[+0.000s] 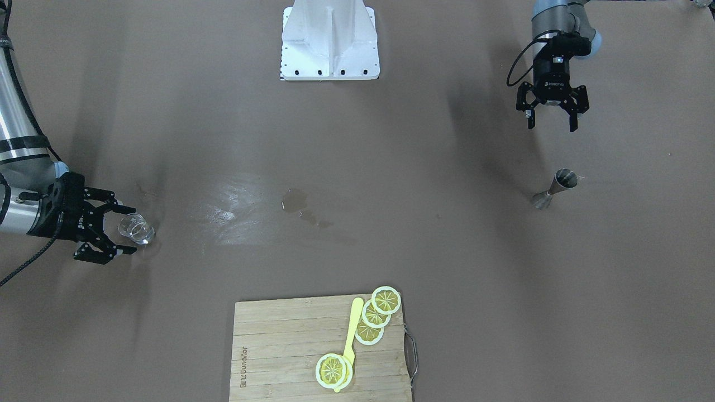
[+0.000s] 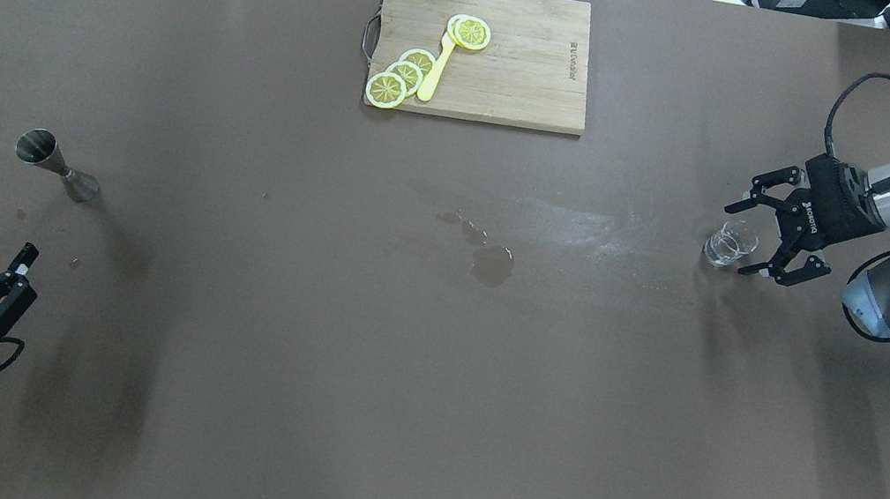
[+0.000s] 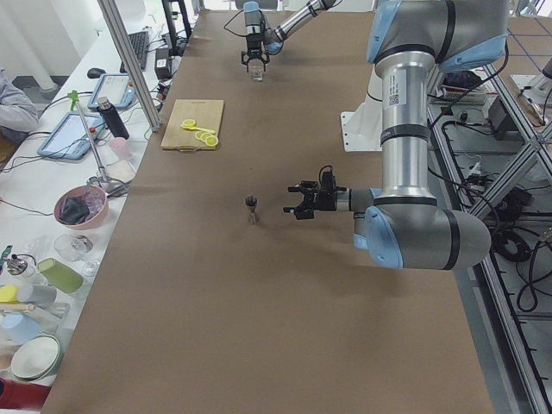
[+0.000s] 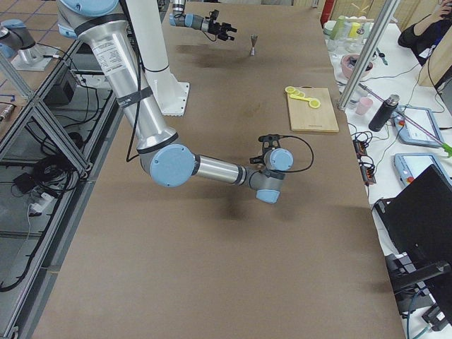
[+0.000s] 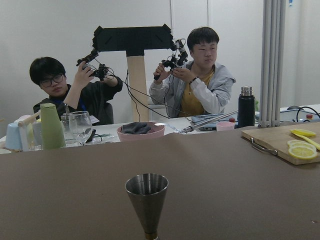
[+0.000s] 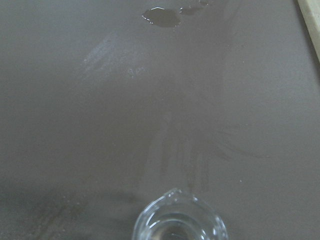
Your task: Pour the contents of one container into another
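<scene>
Brown table (image 2: 214, 356), central puddle (image 2: 493, 264); glass (image 2: 730, 244), jigger (image 2: 56, 166) apart.

Wooden cutting board (image 2: 526, 75) sits at the table's far edge, centre, with its metal handle on the left end. On it a yellow utensil (image 2: 434, 74) lies among lemon slices (image 2: 385, 89): three overlapping at the near-left corner, more at the utensil's far end. A wet puddle (image 2: 492, 264) glistens mid-table. Beyond the far edge, two people (image 5: 200, 90) sit behind a side table holding a pink bowl (image 5: 140, 131), a black flask (image 5: 246, 107) and a green cup (image 5: 52, 126).
</scene>
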### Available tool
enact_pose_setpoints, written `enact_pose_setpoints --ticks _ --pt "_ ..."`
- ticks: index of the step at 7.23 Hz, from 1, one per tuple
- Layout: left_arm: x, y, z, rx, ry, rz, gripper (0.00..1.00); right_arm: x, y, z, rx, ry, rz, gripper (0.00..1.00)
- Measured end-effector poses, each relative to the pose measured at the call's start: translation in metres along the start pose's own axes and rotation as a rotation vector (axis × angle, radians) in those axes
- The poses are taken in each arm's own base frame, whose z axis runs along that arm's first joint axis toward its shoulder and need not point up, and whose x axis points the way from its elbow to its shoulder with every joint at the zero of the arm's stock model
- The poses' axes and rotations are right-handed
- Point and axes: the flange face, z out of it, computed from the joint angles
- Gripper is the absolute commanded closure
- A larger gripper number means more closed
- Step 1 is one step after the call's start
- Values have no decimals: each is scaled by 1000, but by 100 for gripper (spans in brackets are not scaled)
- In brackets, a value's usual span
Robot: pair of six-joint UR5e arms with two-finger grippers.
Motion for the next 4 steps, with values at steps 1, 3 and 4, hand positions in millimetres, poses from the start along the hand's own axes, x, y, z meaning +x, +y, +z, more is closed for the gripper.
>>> enact_pose_setpoints --ticks 1,3,4 --pt "3 9 2 -4 -22 1 3 0 0 1 -1 -8 -8 8" --pt "6 22 5 -32 -40 -11 3 -1 1 2 0 -22 -24 11" --pt "9 24 6 -58 -40 -19 3 -1 1 2 1 -28 -35 17"
